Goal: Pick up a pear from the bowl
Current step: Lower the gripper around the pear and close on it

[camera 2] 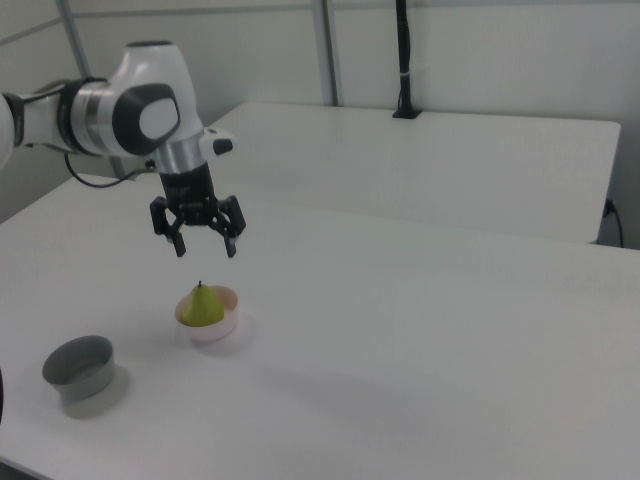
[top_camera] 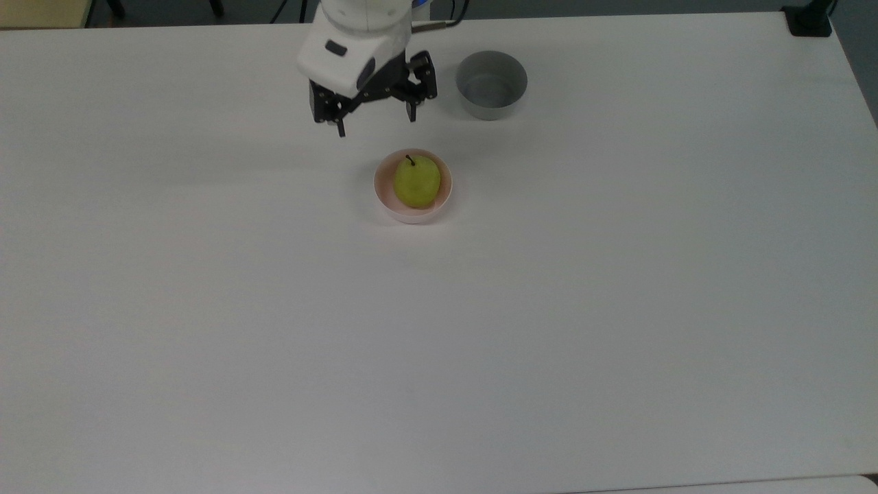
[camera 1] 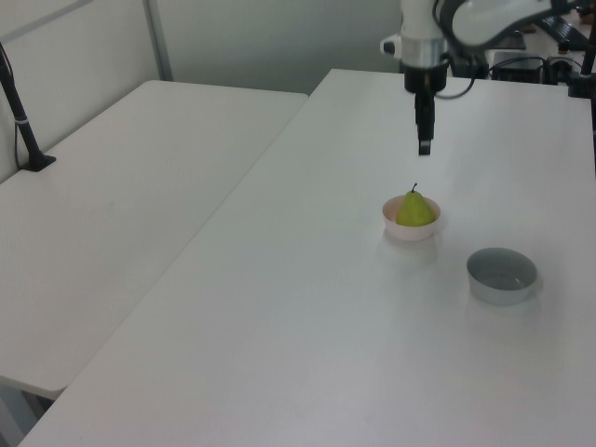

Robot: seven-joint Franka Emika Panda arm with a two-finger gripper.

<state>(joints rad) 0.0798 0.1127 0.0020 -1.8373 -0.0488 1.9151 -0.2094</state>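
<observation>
A yellow-green pear (top_camera: 416, 181) (camera 1: 415, 210) (camera 2: 204, 304) with a short dark stem sits upright in a small pale pink bowl (top_camera: 381, 193) (camera 1: 409, 231) (camera 2: 224, 325) near the middle of the white table. My gripper (top_camera: 376, 126) (camera 1: 424, 146) (camera 2: 205, 248) hangs open in the air, fingers pointing down with a wide gap and nothing between them. In the top view it is above and a little to the left of the bowl. The right view has it well above the pear, apart from it.
A grey round bowl (top_camera: 492, 85) (camera 1: 502, 276) (camera 2: 80, 371) stands empty on the table (top_camera: 439, 343), up and to the right of the pink bowl in the top view. A second white table (camera 1: 112, 214) adjoins, with a black post (camera 1: 23, 121) on it.
</observation>
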